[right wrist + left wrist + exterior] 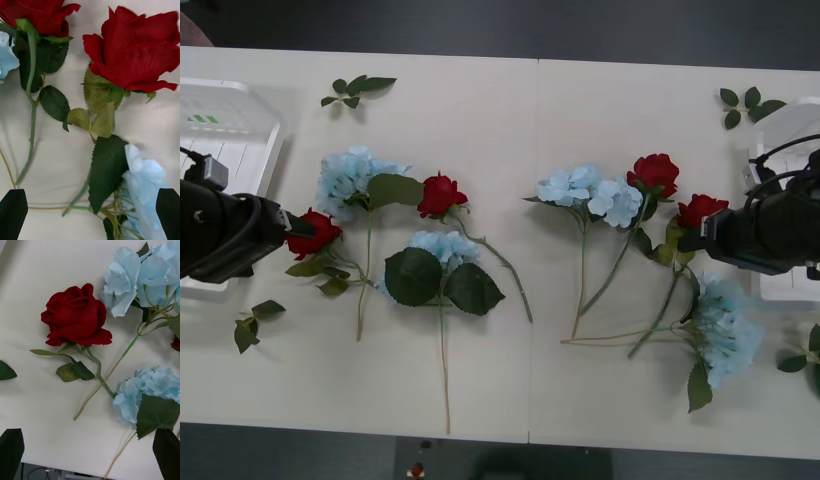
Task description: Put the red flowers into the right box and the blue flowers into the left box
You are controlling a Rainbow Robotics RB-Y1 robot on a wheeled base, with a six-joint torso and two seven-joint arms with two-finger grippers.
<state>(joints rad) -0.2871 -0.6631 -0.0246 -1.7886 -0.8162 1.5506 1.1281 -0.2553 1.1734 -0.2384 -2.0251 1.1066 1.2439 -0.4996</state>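
Both tools spread, holding nothing. Right tool [90, 213] above a rose [135, 56] whose stem tangles with a blue flower [146, 183]; risk: lifting both. Left tool [90, 455] near another rose [75, 317].

both arms are showing up as bulky matte black housings, rounded and chunky. the left gripper [298, 226] is wearing a small grey block on top with a black cable looping off it. the right gripper [692, 240] is trailing thin black cables too, curling over its casing. fingertips [11, 452] are looking dark, blunt and smooth.
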